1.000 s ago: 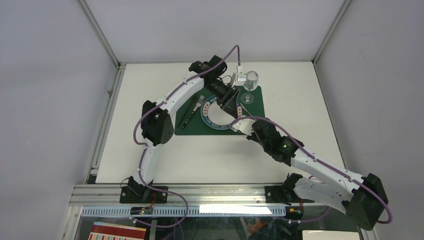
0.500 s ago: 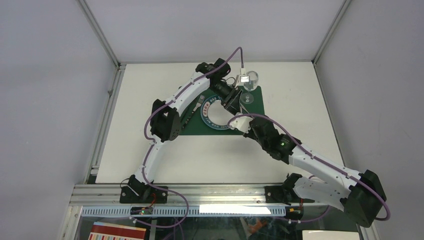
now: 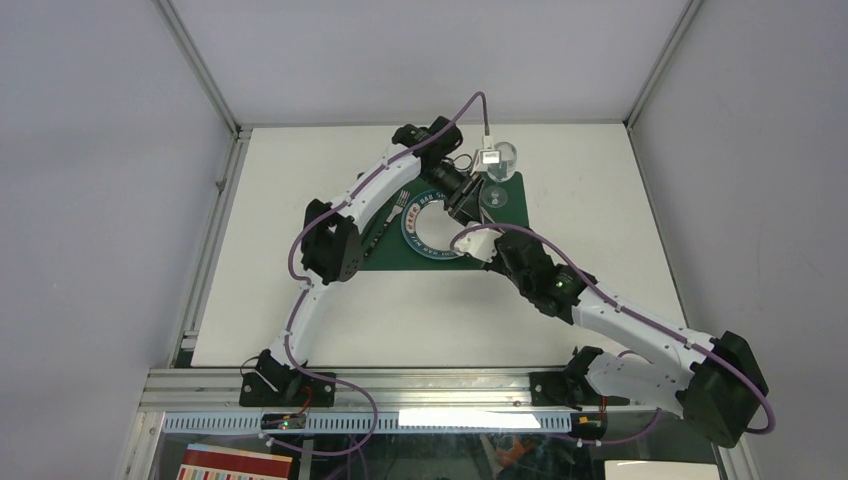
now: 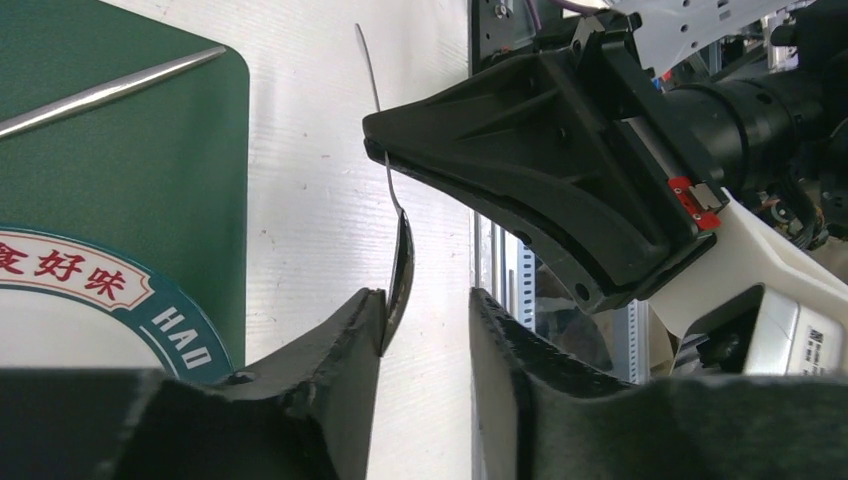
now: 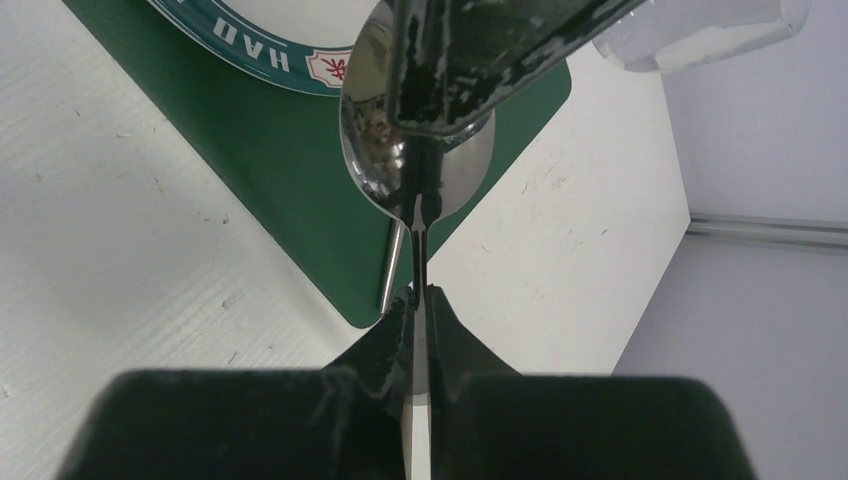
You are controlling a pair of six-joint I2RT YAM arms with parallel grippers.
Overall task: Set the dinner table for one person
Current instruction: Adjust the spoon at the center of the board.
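**Left arm has pushed out over the mat to meet the spoon**

Since the earlier frame the left arm's elbow has swung to the right. Its wrist has carried on towards the far right corner of the mat (image 3: 385, 258), next to the glass (image 3: 503, 155). The right arm has edged in slightly to the left.

The step looks like a handover of the spoon (image 5: 375, 150) in the air. The right end effector (image 5: 418, 295) is clamped tight on the thin handle. The left end effector (image 4: 425, 310) stands at a narrow gap around the bowl, with one finger touching it and the other just clear.

To do this well, the left should probably close until both fingers bear on the bowl before the right lets go. The bowl is curved and slick, so a squeeze that is off-centre could twist it out. A grip nearer the neck would likely be steadier. The right should hold still meanwhile.

The bench (image 3: 300, 300) lies white under everything and carries the mat in its far middle part. The plate (image 3: 425, 235) sits on the mat, with a fork (image 3: 400, 200) to its left. The spoon hangs above the mat's right side.

The left arm is stretched long and diagonal, with its elbow raised and its wrist turned back towards its partner. The right arm reaches across from its base towards the far left, with its fingers pointing away from the near edge.
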